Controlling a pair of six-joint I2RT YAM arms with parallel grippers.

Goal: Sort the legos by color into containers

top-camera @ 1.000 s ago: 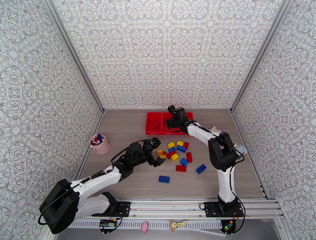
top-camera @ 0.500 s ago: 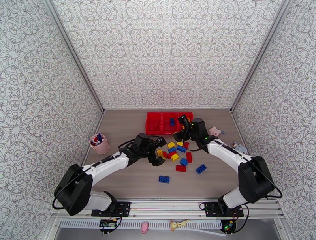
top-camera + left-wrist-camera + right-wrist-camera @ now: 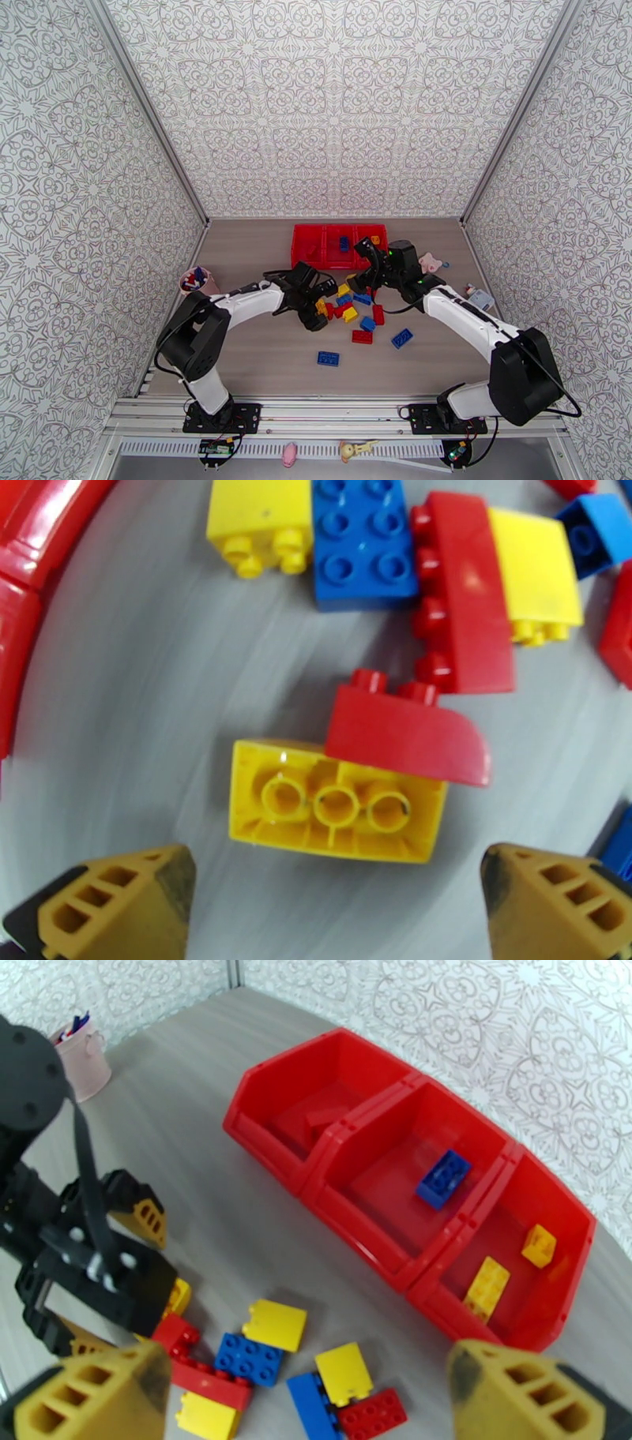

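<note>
R claw (image 3: 360, 265) now off containers (image 3: 304, 237), over legos (image 3: 362, 298)

An upturned yellow brick (image 3: 338, 811) lies on the grey bench (image 3: 142, 677), its hollow underside with three round tubes facing the camera. The left claw (image 3: 336, 910) is spread wide. It has one yellow fingertip (image 3: 118, 902) on each side of that brick, nearer the lens, and neither touches it. A red sloped brick (image 3: 403, 736) overlaps the upturned brick's far right edge. Beyond that pair lies a long red brick (image 3: 466, 598). A second yellow brick (image 3: 533, 571) touches its right side, a blue brick (image 3: 363, 543) sits on its left, and a third yellow brick (image 3: 261, 519) lies just beside the blue one. Far left of the upturned brick curves a red bin rim (image 3: 24, 559). The bench surface looks slightly blurred.
</note>
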